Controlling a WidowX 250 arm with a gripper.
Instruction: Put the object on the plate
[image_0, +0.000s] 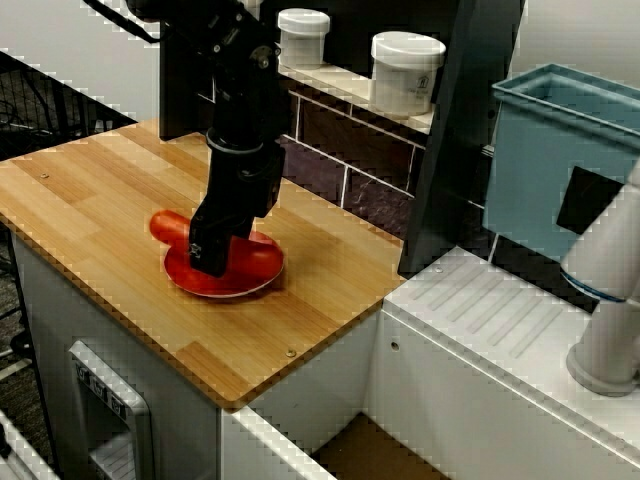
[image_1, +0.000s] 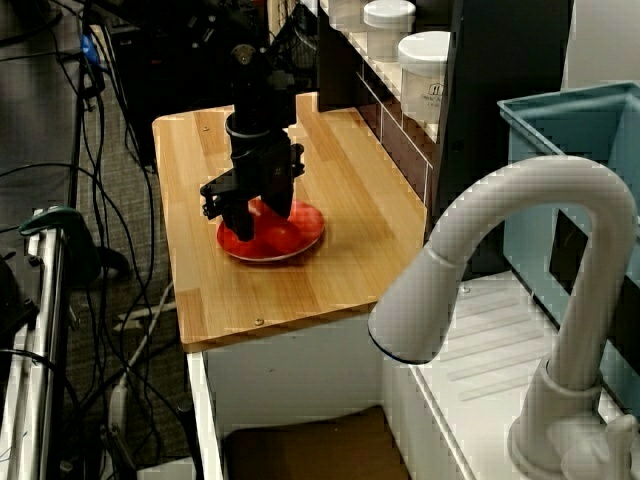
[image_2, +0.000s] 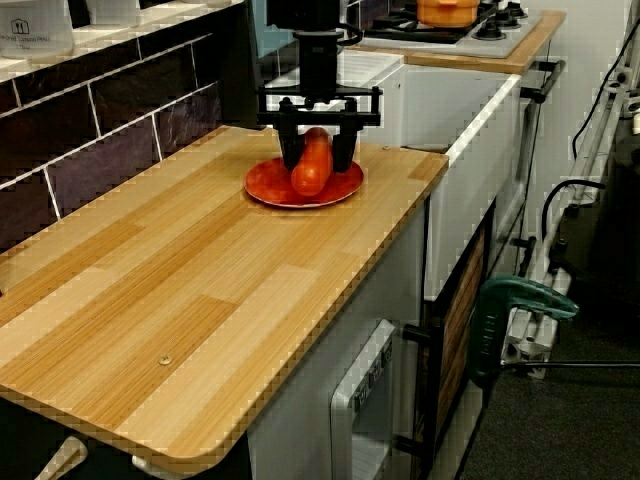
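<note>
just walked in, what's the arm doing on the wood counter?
A single black robot arm has its gripper down over the red plate on the wooden counter. The long red-orange sausage lies across the plate between the open fingers, one end overhanging the rim. It appears placed or just about released.

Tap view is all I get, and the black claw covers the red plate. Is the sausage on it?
Observer: Yes. The low view along the counter shows the sausage lying on the plate, between the gripper's fingers.
Operator: Does it fit?
Observer: Not fully. In the high view, one end sticks out past the rim.
Operator: What's beyond the counter?
Observer: The low view shows a stove with an orange pot.
</note>
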